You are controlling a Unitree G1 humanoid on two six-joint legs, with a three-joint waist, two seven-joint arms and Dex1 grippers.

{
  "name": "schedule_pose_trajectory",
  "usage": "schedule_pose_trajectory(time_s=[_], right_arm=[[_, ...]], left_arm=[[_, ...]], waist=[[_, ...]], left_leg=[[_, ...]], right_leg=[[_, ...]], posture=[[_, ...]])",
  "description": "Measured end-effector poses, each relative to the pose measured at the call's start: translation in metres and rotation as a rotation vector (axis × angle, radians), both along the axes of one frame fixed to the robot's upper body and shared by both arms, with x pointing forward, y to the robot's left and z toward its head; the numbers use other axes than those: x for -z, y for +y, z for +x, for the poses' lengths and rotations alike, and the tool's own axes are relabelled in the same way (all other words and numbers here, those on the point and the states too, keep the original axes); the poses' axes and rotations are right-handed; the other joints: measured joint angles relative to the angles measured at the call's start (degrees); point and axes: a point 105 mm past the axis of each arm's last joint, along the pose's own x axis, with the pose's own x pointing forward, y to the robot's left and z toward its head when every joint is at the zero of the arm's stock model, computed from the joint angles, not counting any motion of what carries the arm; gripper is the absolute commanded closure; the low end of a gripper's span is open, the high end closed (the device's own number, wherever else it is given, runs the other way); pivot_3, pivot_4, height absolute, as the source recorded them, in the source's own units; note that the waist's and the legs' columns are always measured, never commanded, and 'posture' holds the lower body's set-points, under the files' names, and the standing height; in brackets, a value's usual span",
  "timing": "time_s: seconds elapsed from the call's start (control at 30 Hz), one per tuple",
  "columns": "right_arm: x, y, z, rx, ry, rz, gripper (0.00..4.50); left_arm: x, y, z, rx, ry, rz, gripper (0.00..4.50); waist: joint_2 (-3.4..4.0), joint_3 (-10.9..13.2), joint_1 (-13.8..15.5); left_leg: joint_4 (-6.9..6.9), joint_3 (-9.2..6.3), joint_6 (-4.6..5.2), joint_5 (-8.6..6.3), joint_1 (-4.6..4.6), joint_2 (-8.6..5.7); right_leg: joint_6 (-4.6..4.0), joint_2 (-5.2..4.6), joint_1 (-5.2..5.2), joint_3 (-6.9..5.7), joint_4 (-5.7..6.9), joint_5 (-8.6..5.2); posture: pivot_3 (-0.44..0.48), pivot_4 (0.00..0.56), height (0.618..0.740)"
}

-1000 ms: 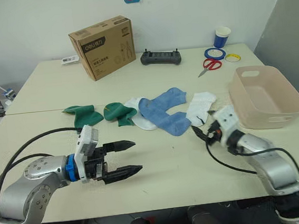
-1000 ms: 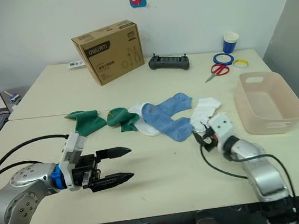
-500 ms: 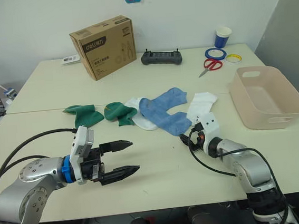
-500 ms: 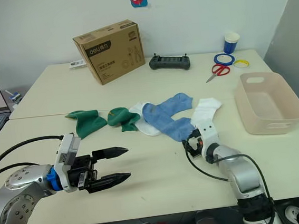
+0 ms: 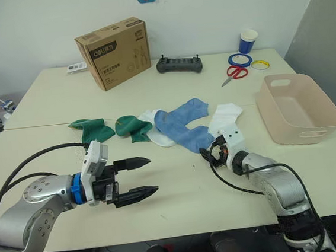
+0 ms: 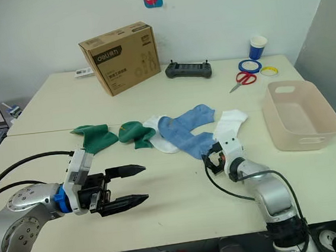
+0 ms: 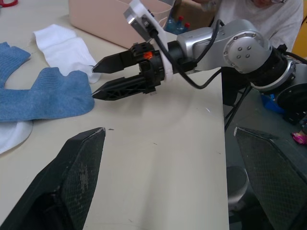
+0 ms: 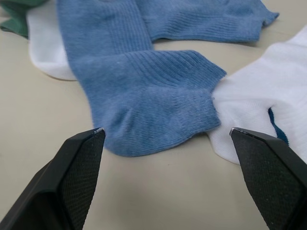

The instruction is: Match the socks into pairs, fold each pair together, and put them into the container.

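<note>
My right tool (image 7: 103,76) sits low over the table (image 5: 180,187), fingers apart, tips just short of the near light blue sock (image 8: 153,96) at the centre of the frame. My left tool (image 5: 140,177) hovers at lower left, spread wide and holding nothing. The socks lie in a row across the middle: two dark green socks (image 5: 112,129) to the left, then a white sock (image 5: 157,134) partly under the blue, and another white sock (image 5: 225,117) touching the blue one's cuff. The container (image 5: 297,107) waits empty at the right edge. The risk I see: blue and white overlap right where I'm aiming, so closing here could pinch both and drag a mismatched pair, or scrape the table and bunch the fabric.
</note>
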Motion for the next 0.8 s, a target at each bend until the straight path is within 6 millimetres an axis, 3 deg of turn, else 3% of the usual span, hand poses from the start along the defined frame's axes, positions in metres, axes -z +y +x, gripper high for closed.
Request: schedule_pose_trajectory(time_s=[0.13, 0.3, 0.73, 0.8], right_arm=[[0.008, 0.002, -0.01, -0.016, 0.084, 0.058, 0.03], [0.015, 0.013, -0.008, -0.012, 0.135, 0.122, 0.03], [0.01, 0.016, 0.031, 0.116, 0.099, 0.218, 0.03], [0.01, 0.016, 0.032, 0.121, 0.099, 0.23, 0.6]], left_arm=[[0.0, 0.0, 0.0, 0.0, 0.0, 0.001, 0.0], [-0.002, -0.001, 0.001, 0.004, -0.011, 0.006, 0.0], [-0.003, -0.005, 0.005, 0.0, -0.021, 0.014, 0.0], [-0.003, -0.005, 0.005, -0.002, -0.022, 0.015, 0.0]], waist=[[0.0, 0.0, -0.1], [0.0, 0.0, -0.2], [-0.02, 0.0, -0.2], [-0.02, 0.0, -0.3]], left_leg=[[0.0, -0.01, 0.0, 0.0, 0.01, 0.0], [0.02, 0.0, 0.0, 0.0, 0.02, -0.01], [0.02, 0.0, 0.0, 0.0, 0.0, -0.02], [0.01, 0.0, 0.0, 0.0, 0.0, -0.01]], right_leg=[[0.0, 0.0, 0.0, 0.0, 0.01, 0.0], [-0.01, 0.0, 0.0, 0.0, 0.02, 0.01], [0.0, 0.0, 0.01, 0.0, -0.01, 0.01], [0.0, 0.0, 0.01, 0.0, -0.02, 0.01]], posture=[[0.0, 0.15, 0.723], [0.0, 0.15, 0.723], [0.0, 0.15, 0.723], [0.0, 0.15, 0.723]])
